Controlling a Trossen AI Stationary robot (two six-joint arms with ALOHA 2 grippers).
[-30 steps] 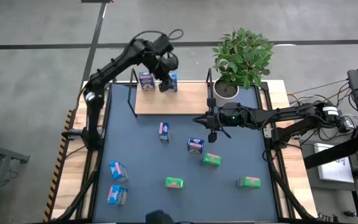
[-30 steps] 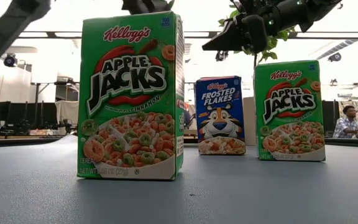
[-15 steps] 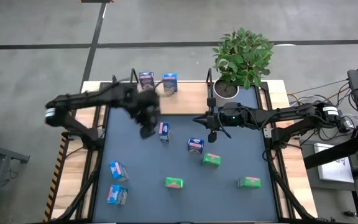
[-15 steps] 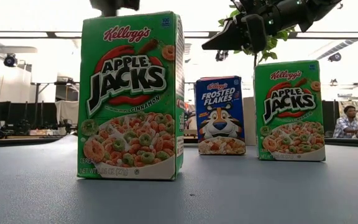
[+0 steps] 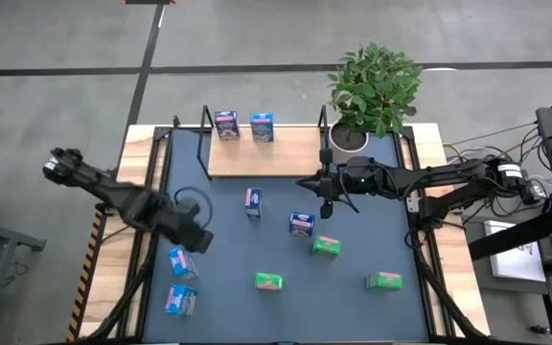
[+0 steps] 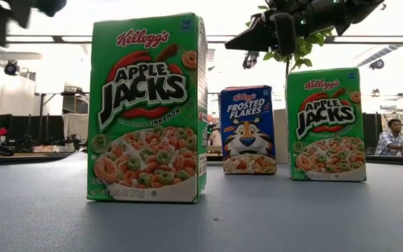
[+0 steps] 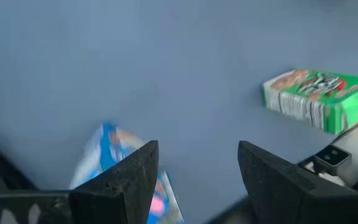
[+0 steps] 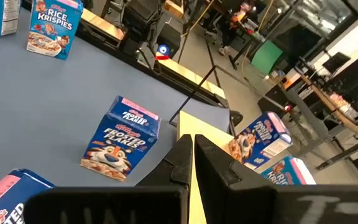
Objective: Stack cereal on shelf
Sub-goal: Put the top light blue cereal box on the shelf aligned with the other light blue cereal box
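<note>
The left arm reaches over the table's left edge, its gripper point(image 5: 195, 240) half open and empty well above a light-blue box point(image 5: 181, 263). The right gripper point(image 5: 320, 185) hangs shut by the shelf's point(image 5: 286, 153) front right corner; two boxes point(image 5: 225, 125) stand on the shelf's back edge.

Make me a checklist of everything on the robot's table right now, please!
Surface: blue-grey table mat on a wooden table.
Job's things: two cereal boxes on the shelf; seven more on the mat, three of them green Apple Jacks boxes.
Clutter: potted plant beside the shelf.
Grippers: left gripper half open above a light blue box; right gripper shut, empty, near the shelf.
Cables: loose wires off the table's right.
Surroundings: seated person far behind.
</note>
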